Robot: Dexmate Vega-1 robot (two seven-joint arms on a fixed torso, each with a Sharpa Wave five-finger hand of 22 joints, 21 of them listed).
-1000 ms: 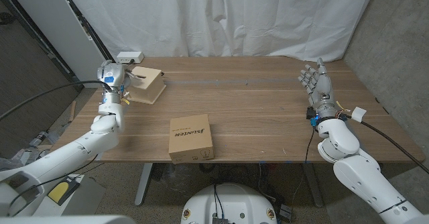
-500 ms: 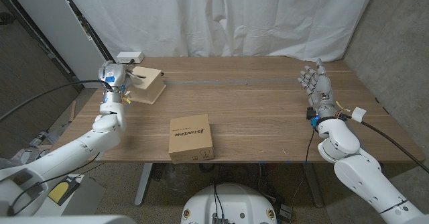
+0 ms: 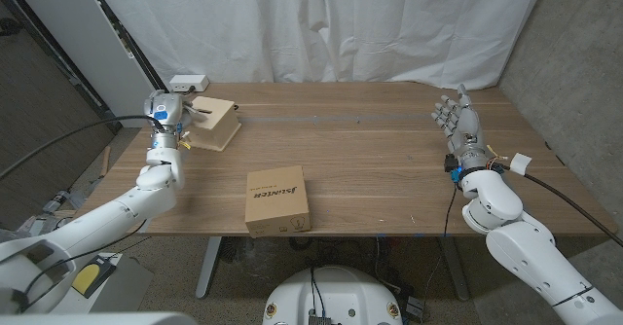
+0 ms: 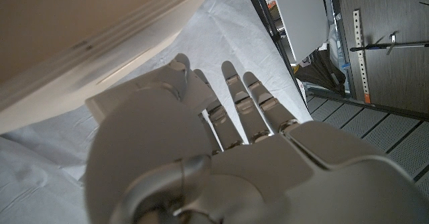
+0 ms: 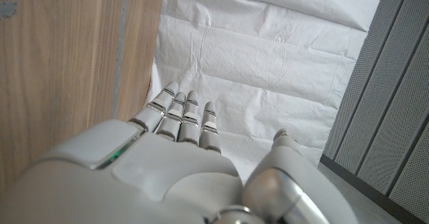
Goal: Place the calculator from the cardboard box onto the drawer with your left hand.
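Both arms wore smooth, glossy white shells built of rounded segments that swelled at the joints. The left hand (image 3: 163,106) was silvery grey metal with a small blue mark on it; beside the worktop (image 3: 370,160), a black cable trailed from its arm. The right hand (image 3: 458,119) had grey, ridged, segmented fingers (image 5: 181,113), a blue tag at the wrist, and thin coloured wires, a small white block and a black cable.

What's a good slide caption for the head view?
Left robot hand beside the light wooden drawer, right robot hand open, cardboard box near the table's front edge.
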